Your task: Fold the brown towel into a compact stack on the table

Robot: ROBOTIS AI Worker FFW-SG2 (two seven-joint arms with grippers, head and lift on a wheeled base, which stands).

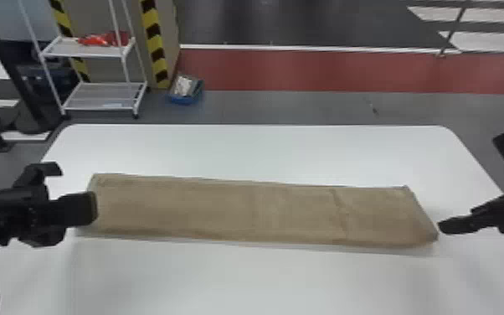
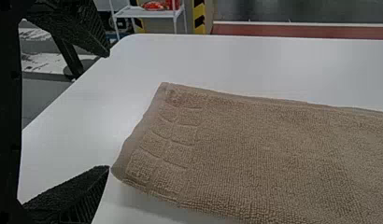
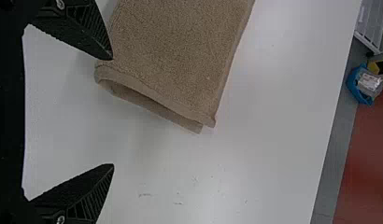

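The brown towel [image 1: 222, 211] lies across the middle of the table [image 1: 255, 146] as a long, flat strip running from the left side to the right. Its left end bears a raised pattern of small blocks, and its right end slants outward toward the robot. A short crease crosses the strip nearer the right end. There, in the right wrist view, two layers show at the edge, slightly out of line at the far corner.

The left end effector [image 1: 76, 188] is open, at the towel's left end, its nearer finger close to the near corner. The right end effector [image 1: 469, 186] is also open, at the towel's right end; one finger is right by the near corner, the other out over the white tabletop. Whether that first finger touches the cloth cannot be told.

Beyond the table, on the left, a white rack [image 1: 86, 53] holds something red [image 1: 100, 40] on its upper shelf. Beside a yellow-and-black striped post [image 1: 153, 42], a blue bin [image 1: 183, 99] sits on the grey floor, near a red band of flooring [image 1: 326, 71].
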